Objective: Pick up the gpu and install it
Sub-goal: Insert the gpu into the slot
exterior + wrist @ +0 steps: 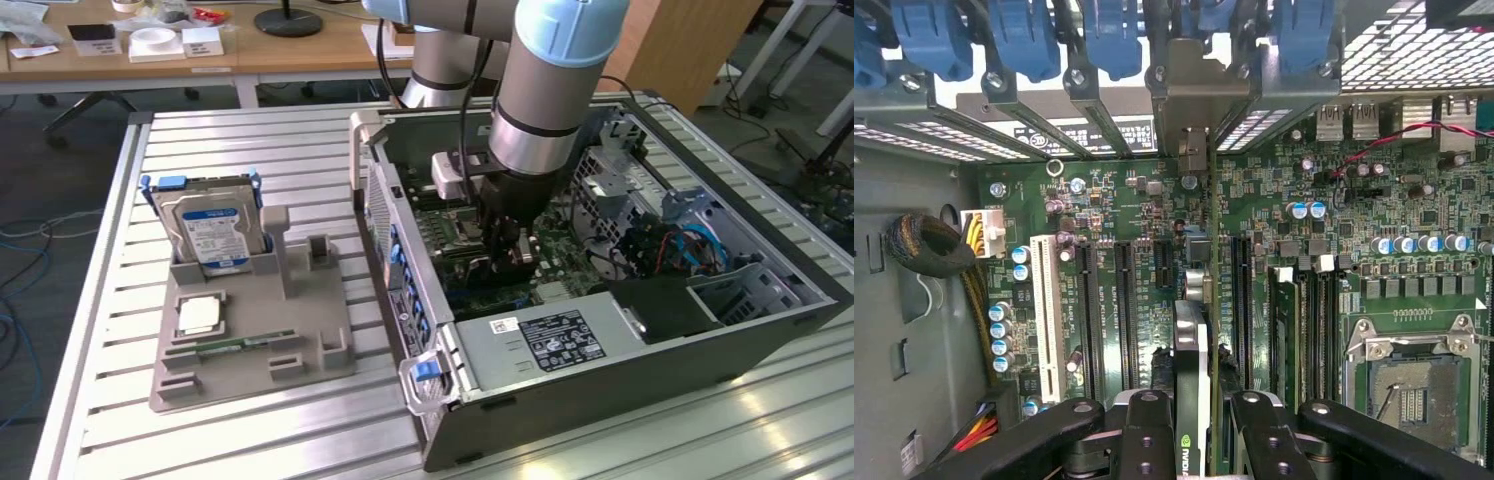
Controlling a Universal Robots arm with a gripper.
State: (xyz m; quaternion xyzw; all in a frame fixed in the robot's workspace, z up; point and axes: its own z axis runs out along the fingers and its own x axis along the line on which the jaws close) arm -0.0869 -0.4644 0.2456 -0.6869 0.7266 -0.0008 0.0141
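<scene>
Got my gripper [1194, 445] partly closed, pinching the gpu [1192, 370] by its top edge so the card stands on edge over the motherboard [1414, 200] inside the PC case [601, 385], bracket end toward the blue rear latches [1019, 35], lined up for a slot I reckon.

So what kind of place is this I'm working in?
Probably a robotics lab or workshop set up for PC assembly: an open computer case on a slatted metal table, a grey parts fixture holding a hard drive, and office desks behind.
</scene>
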